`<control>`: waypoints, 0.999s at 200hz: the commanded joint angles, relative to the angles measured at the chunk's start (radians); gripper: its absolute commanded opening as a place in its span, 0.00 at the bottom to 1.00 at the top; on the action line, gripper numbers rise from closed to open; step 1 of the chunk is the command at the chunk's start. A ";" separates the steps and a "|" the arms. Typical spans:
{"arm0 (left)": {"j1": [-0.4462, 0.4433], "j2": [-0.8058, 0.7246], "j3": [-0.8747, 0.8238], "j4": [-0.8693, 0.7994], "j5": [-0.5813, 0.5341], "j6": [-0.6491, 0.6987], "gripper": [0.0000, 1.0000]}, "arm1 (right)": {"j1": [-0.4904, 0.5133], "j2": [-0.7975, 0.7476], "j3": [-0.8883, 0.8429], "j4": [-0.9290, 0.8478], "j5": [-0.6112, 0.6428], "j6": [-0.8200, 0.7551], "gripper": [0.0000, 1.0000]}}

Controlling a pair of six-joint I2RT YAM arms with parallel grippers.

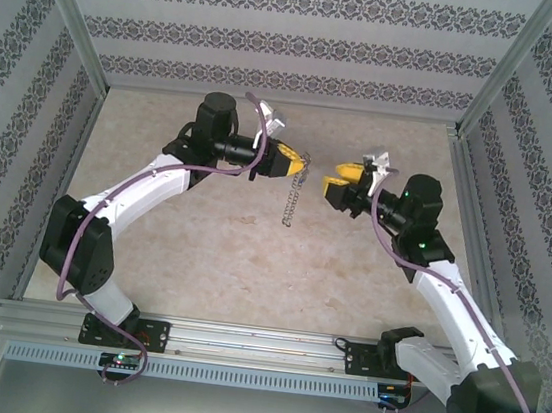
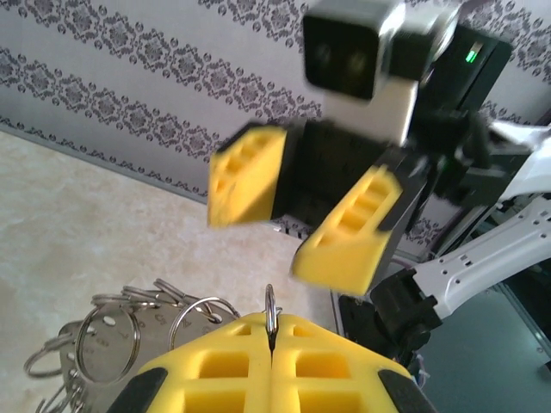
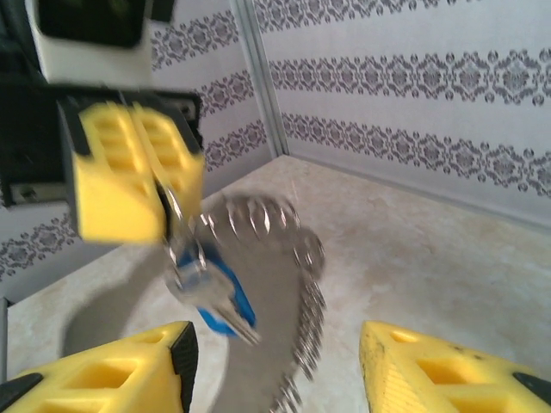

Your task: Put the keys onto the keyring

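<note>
At right wrist: blue key | left end effector clamps keyring | right end effector parted

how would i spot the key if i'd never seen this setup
Start at the table: above its middle the left claw is shut on the keyring. Just under that claw dangles the key. Beside the silvery chain, it alone has a bright blue head.
</note>
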 commanded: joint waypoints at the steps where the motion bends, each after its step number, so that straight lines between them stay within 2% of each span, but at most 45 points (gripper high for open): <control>1: -0.015 -0.051 -0.006 0.167 0.014 -0.098 0.00 | 0.032 -0.021 -0.031 0.122 0.007 0.011 0.54; 44: -0.020 -0.050 -0.006 0.192 0.039 -0.129 0.00 | 0.094 0.016 -0.009 0.118 0.006 -0.018 0.56; 137: -0.036 -0.042 0.006 0.194 0.090 -0.147 0.00 | 0.138 0.107 0.092 0.108 -0.018 -0.054 0.57; 156: -0.036 -0.041 0.008 0.195 0.091 -0.147 0.00 | 0.139 0.109 0.093 0.102 -0.024 -0.057 0.52; 200: -0.036 -0.032 0.015 0.208 0.089 -0.157 0.00 | 0.146 0.097 0.086 0.081 -0.054 -0.054 0.30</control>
